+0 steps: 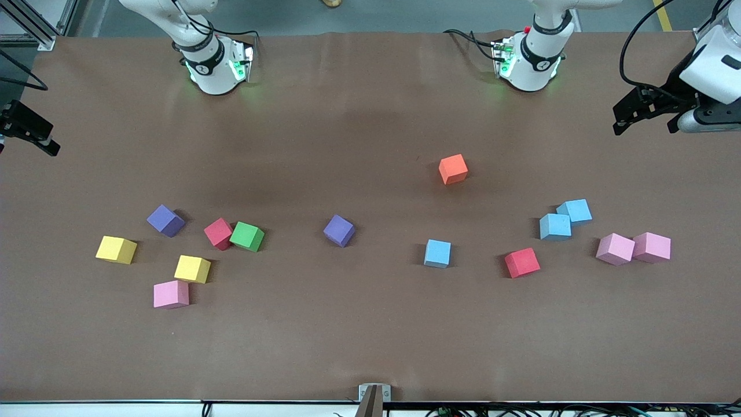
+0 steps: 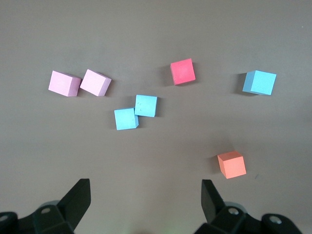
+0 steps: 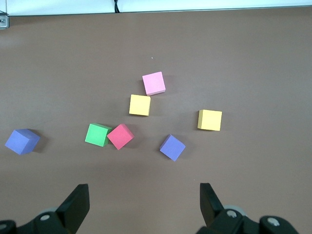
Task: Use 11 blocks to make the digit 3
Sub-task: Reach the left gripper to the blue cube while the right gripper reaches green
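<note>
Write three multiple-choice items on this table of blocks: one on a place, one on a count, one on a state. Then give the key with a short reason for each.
1. Which block lies farthest from the front camera?
A. the orange block
B. the green block
C. the lone pink block

2. How many light blue blocks are on the table?
A. one
B. two
C. three

3. How are the two grippers?
A. both shut on blocks
B. both open and holding nothing
C. one open, one shut on a block

Key:
1 A: the orange block sits highest in the front view, above every other block.
2 C: two touching light blue blocks plus a single light blue block.
3 B: the left gripper and the right gripper show spread fingers with only table between them.
</note>
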### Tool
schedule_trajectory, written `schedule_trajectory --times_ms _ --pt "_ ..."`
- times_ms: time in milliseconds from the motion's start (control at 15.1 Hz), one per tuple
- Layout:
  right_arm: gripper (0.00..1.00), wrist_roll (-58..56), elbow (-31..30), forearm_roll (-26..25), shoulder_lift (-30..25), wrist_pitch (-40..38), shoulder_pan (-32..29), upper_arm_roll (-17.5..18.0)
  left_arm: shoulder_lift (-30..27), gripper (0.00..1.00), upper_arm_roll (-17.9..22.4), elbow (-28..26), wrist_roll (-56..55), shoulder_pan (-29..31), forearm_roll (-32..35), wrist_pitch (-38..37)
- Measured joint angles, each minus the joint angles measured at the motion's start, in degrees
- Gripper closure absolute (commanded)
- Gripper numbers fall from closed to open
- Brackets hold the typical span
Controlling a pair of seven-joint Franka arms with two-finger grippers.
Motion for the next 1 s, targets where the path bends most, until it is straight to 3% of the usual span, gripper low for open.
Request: schedule_trajectory --times_ms 465,664,996 --pt "0.00 0.0 0.0 0.0 0.0 0.0 0.0 0.0 2.0 0.00 -0.1 3.2 0.0 -0.1 0.0 -0.8" --pt "0.00 0.0 -0.2 0.1 0.2 0.0 0.4 0.3 6.2 0.00 -1.4 4.4 -0.1 -1.4 0.0 0.5" --pt "0.00 0.1 -0.4 0.1 2.6 0.0 2.9 0.8 16.3 0.00 -5.1 4.8 -2.4 -4.9 0.0 9.9"
